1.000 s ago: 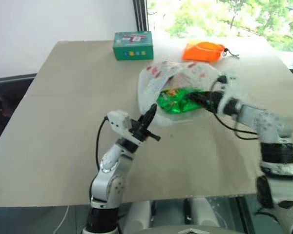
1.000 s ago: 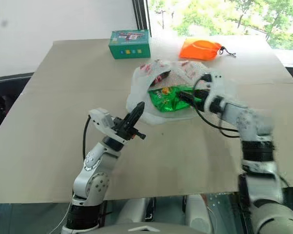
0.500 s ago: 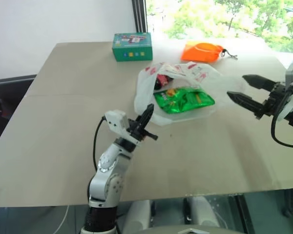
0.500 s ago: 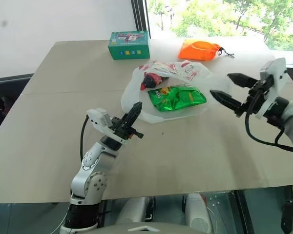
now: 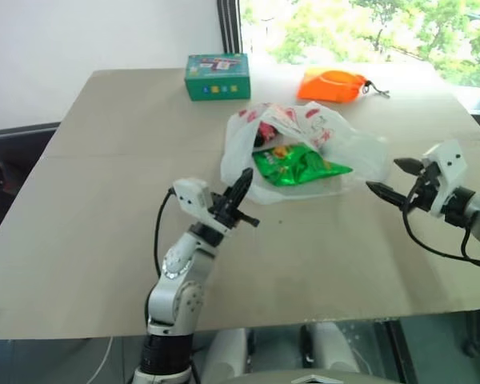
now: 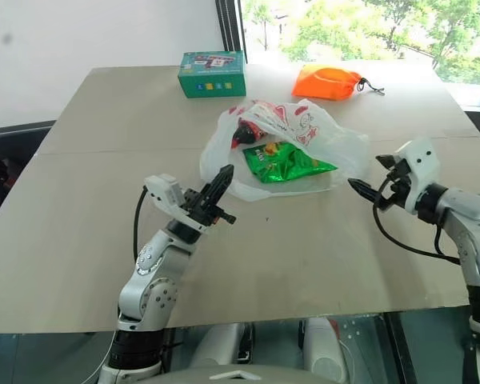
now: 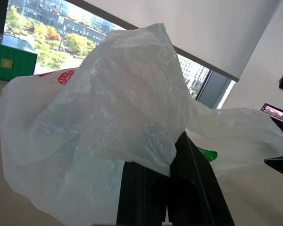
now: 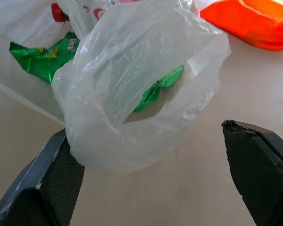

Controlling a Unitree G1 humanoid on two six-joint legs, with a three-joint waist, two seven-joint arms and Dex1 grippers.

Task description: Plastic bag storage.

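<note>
Bag: you have the large crinkly translucent white plastic bag [image 5: 304, 148] with red print lying mid-table on the tan tabletop [image 5: 104, 200], mouth slumped open toward your right arm.
Contents: shiny green snack packet [image 5: 300, 164] and a red-capped dark bottle [image 6: 242, 134] sit inside it (the bottle only partly seen through the film).
Left gripper [image 5: 242, 192]: jaws shut on a pinch of the plastic bag's near-left edge; the wrist view shows film draped over the fingers [image 7: 188, 188].
Right gripper [image 5: 394, 178]: jaws wide, holding nothing, just beside the bag's right-hand loop [image 8: 141, 80], one finger [image 8: 61, 179] touching or nearly touching the film.
Step in hand: you look to be between loads, one edge held up, the free arm lined up on the loose side.
Next move calls for: closing the open jaws on that right loop, or fetching the orange drawstring pouch [image 5: 333, 84] or the green cardboard box [image 5: 218, 74], both well apart at the far edge.
Watch: thin film slips; take a full fold.
</note>
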